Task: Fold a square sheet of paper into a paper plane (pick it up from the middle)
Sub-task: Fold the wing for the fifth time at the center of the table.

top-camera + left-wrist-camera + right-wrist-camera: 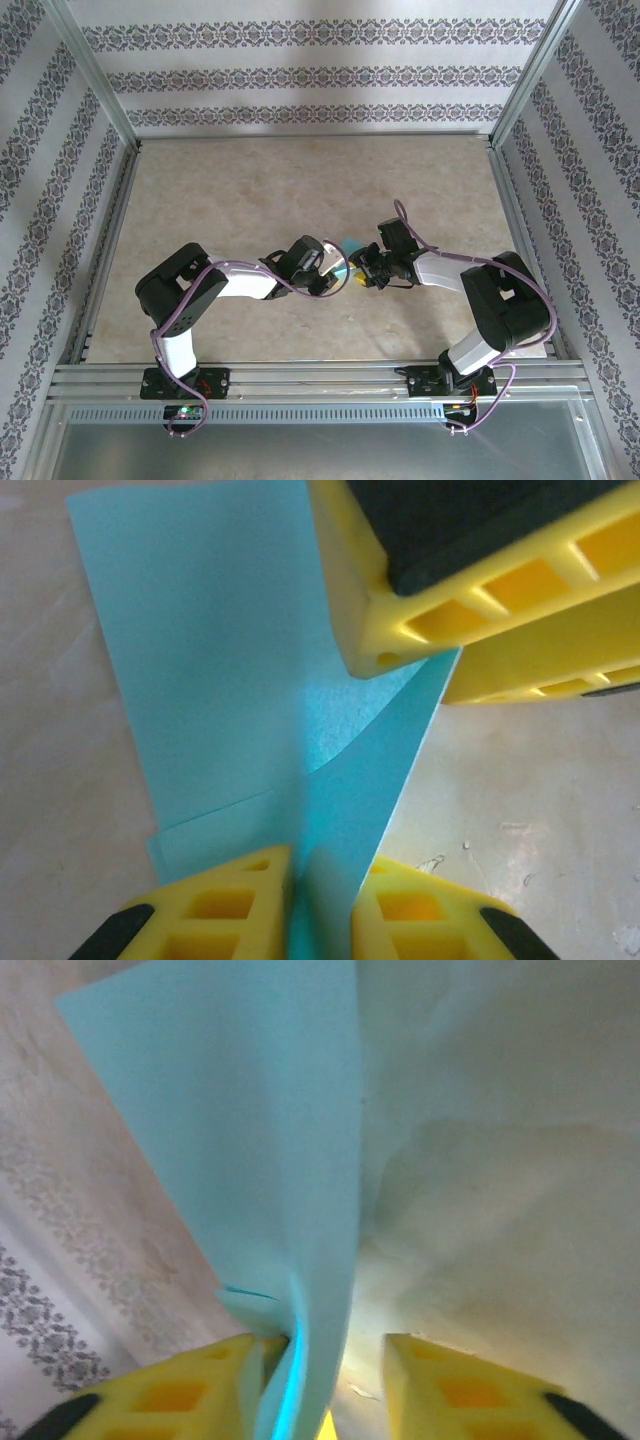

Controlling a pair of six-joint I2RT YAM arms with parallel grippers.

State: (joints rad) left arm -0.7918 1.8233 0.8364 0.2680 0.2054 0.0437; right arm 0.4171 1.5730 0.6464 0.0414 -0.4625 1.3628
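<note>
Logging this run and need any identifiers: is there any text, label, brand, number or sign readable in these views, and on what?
None readable.
Sheet of paper: plain teal, unmarked.
Left gripper and right gripper: bare yellow fingers, no lettering.
Table: marbled surface, no writing.
Walls: ornamental pattern bands, no words.

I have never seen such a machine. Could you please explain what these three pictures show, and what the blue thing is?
The machine is two robot arms fixed at the near edge of a table. One picture is taken from above and behind them. The other two come from small cameras on each wrist, so the pair of yellow fingers at the bottom there belongs to that arm's own pincer.

The blue thing is a square sheet of paper, already creased. The left pincer is shut on a fold of it. The right pincer has the paper between its fingers, against one of them, with a gap on the other side. From above, the pincers meet at the paper mid-table.
</note>
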